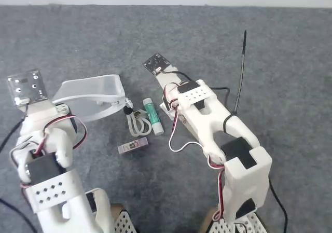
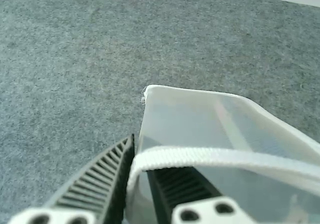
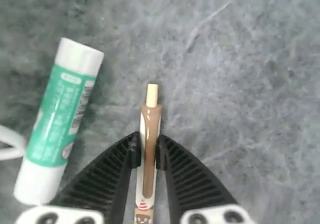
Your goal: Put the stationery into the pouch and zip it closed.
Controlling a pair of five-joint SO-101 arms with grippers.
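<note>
1. A grey, felt-like bench (image 1: pixel 270 46) carries two white robot arms, seen from above. The left arm is at the lower left and the right arm is at the centre right.
2. The left end effector (image 2: pixel 140 186) is clamped on the pouch (image 2: pixel 200 129). Its ribbed black fingers (image 2: pixel 102 184) pinch the white woven strip along the pouch's rim, one finger outside and one inside the wall.
3. The pouch (image 1: pixel 92 94) is translucent white. In the high view it sits at the upper left of the group of objects, just beyond the left arm's wrist. Its far end points towards the middle of the bench.
4. The right end effector (image 3: pixel 148 151) is closed around a brown pen (image 3: pixel 149 134). The pen runs lengthwise between the two black fingers. Its pale tip sticks out past the fingertips, over the grey surface.
5. A glue stick (image 3: pixel 57 119) with a green and white label lies flat on the bench, just beside the held pen and apart from it. In the high view the glue stick (image 1: pixel 153 116) lies between the pouch and the right arm.
6. A white looped item (image 1: pixel 136 124) lies just beside the glue stick on the pouch side. What it is cannot be told.
7. A small rectangular block (image 1: pixel 133 147) lies on its own, nearer the arm bases.
8. A thin black strap tail sticks out from the right arm.
</note>
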